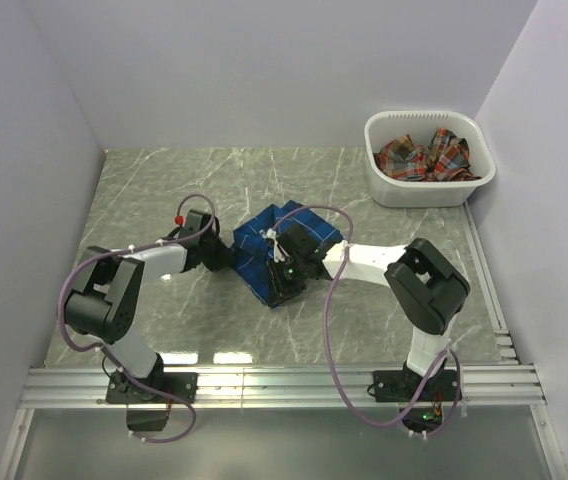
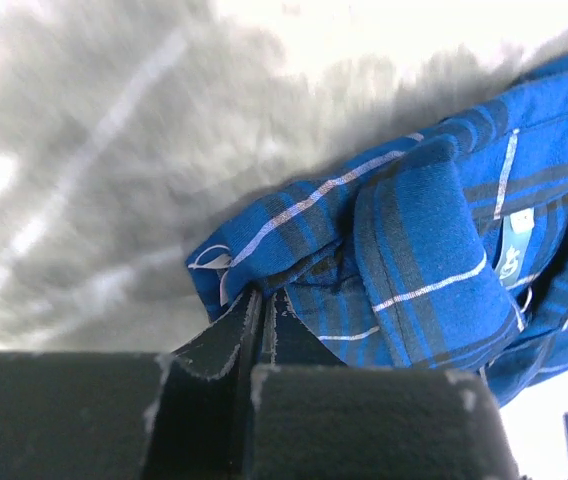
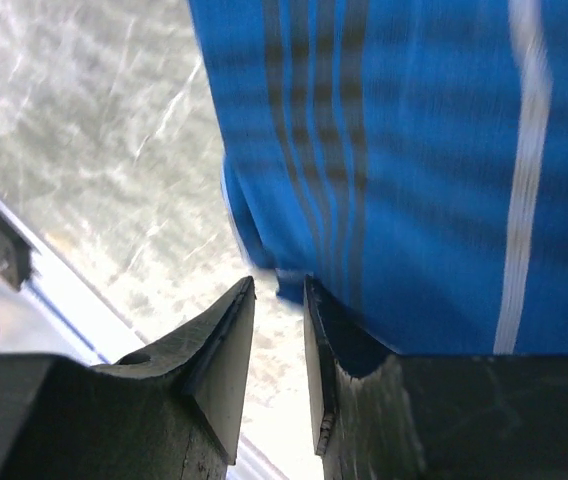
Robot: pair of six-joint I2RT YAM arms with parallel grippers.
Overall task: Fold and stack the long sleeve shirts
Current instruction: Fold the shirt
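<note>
Left fingers [image 2: 219,345] pinch the blue shirt [image 2: 414,240] at their tips. Right fingers [image 3: 219,345] (narrowly parted) meet its hem.

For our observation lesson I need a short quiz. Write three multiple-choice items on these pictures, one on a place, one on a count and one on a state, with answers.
1. Where is the red-orange plaid shirt?
A on the floor; B in the white basket; C on a hanger.
2. How many shirts lie outside the basket?
A one; B three; C five.
3. How is the left gripper?
A wide open, holding nothing; B shut on the blue shirt; C shut on a red cup.

Answers:
1 B: it lies bunched inside the basket.
2 A: only the blue shirt is out on the table.
3 B: in the left wrist view its fingers meet on the shirt's edge.
</note>
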